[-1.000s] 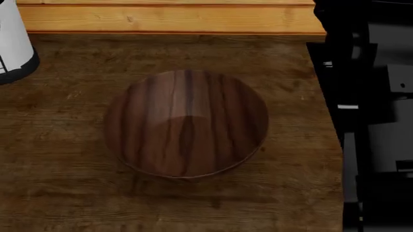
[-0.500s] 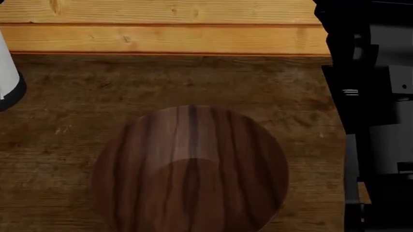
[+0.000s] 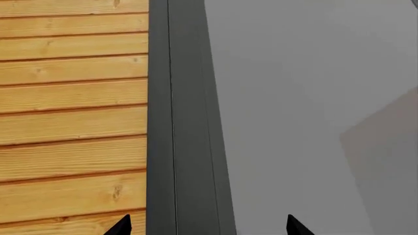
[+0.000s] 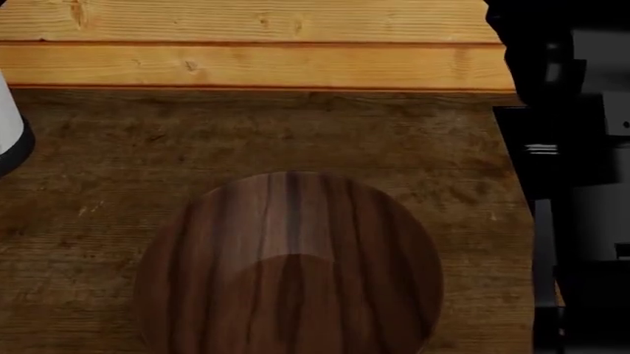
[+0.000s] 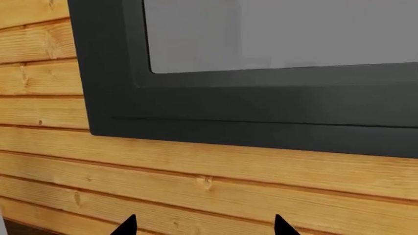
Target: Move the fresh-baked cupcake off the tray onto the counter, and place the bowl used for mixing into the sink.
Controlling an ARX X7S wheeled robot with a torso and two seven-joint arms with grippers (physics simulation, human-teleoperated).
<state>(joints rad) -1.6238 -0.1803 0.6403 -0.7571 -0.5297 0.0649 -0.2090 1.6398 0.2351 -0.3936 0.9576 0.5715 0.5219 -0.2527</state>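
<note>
Bowl: the large round dark-brown wooden bowl (image 4: pixel 291 265) sits on the dark wood-plank surface (image 4: pixel 118 155), low in the head view, part cut off by the frame edge.
Sink: the deep black basin (image 4: pixel 576 221) lies just past the surface's right edge, on the bowl's right.
Cupcake and tray: neither shows in any view.
Left hand (image 3: pixel 205 226): only two dark tips show, spread apart, nothing between them; it faces a dark frame (image 3: pixel 183 122) and pale pine wall boards (image 3: pixel 72 98), so it is raised and the bowl lies below it, out of its sight.
Right hand (image 5: pixel 203 225): tips likewise spread and empty, facing wall boards and a dark frame.
Nearer arm: cannot tell; only the right arm appears in the head view.
Judgement: either hand must drop well down before reaching the bowl's rim.
</note>
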